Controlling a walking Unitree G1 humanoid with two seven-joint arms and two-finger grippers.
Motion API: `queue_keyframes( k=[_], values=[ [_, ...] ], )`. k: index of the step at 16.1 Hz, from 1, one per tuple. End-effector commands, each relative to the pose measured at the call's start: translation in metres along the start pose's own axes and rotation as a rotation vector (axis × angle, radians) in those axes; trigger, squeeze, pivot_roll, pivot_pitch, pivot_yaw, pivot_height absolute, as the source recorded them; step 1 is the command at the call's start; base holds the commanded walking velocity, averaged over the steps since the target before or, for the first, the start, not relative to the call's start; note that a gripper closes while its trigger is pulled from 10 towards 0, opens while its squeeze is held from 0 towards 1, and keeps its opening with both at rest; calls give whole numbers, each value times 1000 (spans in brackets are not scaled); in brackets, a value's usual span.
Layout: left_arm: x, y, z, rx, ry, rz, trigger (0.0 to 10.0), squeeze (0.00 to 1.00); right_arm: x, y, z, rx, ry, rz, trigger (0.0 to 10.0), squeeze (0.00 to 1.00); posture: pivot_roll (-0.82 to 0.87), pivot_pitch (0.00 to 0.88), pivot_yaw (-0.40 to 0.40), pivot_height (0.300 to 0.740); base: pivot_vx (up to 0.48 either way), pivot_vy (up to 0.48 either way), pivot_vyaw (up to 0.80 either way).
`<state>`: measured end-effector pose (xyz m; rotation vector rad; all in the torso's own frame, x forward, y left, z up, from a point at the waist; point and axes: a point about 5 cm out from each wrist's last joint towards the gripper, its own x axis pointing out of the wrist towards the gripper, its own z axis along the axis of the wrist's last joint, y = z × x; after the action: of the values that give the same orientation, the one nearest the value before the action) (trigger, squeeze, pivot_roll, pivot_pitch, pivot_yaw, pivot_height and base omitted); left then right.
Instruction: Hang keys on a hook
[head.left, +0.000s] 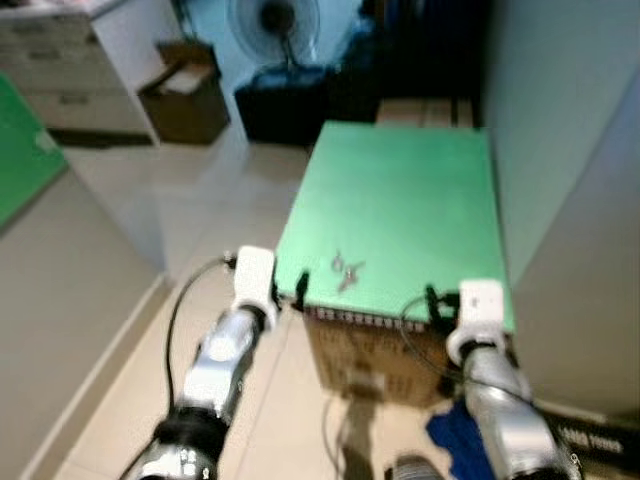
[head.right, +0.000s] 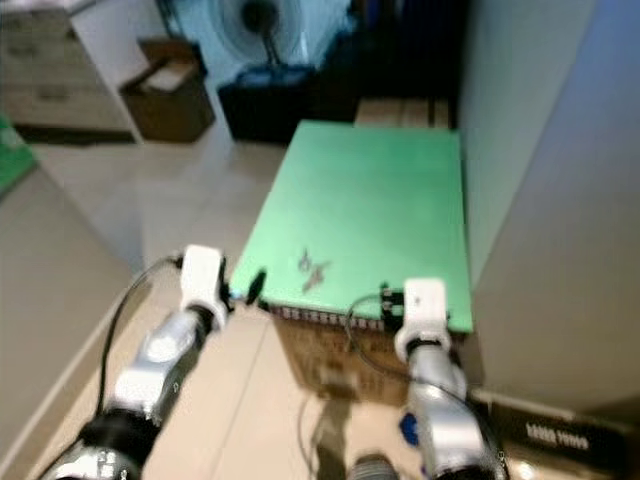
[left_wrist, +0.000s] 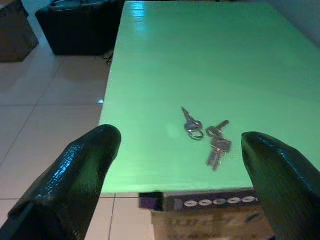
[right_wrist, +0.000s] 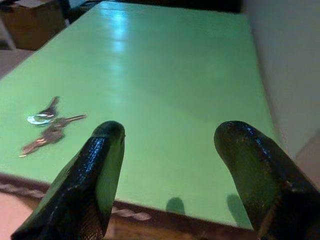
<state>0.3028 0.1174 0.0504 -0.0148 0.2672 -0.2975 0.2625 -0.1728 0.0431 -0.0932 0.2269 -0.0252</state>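
Keys (left_wrist: 207, 137) lie flat on your green desk (head.left: 400, 190), near its front edge and a little left of centre.

Nearest you, both end effectors are level with that front edge: your left end effector (left_wrist: 180, 165) is at the front-left corner, fingers spread wide and holding nothing, with the keys lying just beyond the gap between them. Your right end effector (right_wrist: 170, 145) is at the front-right part of the edge, also wide open and empty, the keys off to its left. Under the desk you have a cardboard box (head.left: 370, 365). Further off, a wall (head.left: 560, 130) runs along the desk's right side. Beyond the desk stand a fan (head.left: 275, 25), a dark case (head.left: 285, 105) and an open brown box (head.left: 185, 95) on the tiled floor (head.left: 200, 190).
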Motion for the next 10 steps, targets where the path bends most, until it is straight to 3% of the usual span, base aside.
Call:
queue_keyframes(
  k=[1,3,10],
  values=[
    [-3,10,-2,15,7,41,10000,0,0,8,1,8,-7,20,10000,0,-310,0,134,740,0,0,0],
    [-5,9,-3,-16,-1,60,10000,0,-1,7,0,6,-5,25,10000,0,-300,0,124,740,405,0,0],
    [-6,7,-4,12,3,52,10000,0,-2,10,-4,11,2,27,10000,0,-298,0,135,740,464,0,0]
  ],
)
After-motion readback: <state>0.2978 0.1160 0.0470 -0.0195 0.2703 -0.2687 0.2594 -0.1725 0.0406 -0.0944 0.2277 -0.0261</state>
